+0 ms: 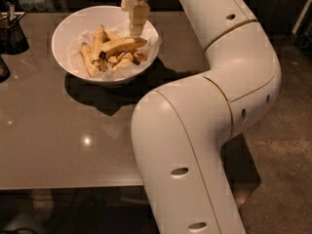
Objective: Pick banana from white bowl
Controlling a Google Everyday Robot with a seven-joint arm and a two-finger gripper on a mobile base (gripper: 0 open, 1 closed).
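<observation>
The white bowl (66, 43) stands on the table at the upper left, lined with crinkled white paper. The banana (119, 45), the longest and fullest one, lies across the middle of the bowl with its dark stem end pointing left. Shorter, thinner bananas and pieces (92, 60) lie around it. My gripper (137, 21) hangs from above over the bowl's right half, its tip just above the banana's right end.
A small dark container (13, 33) stands at the table's left edge with a dark object (3, 69) below it. The grey-brown table (58, 145) reaches toward me. My large white arm (214, 106) fills the right side.
</observation>
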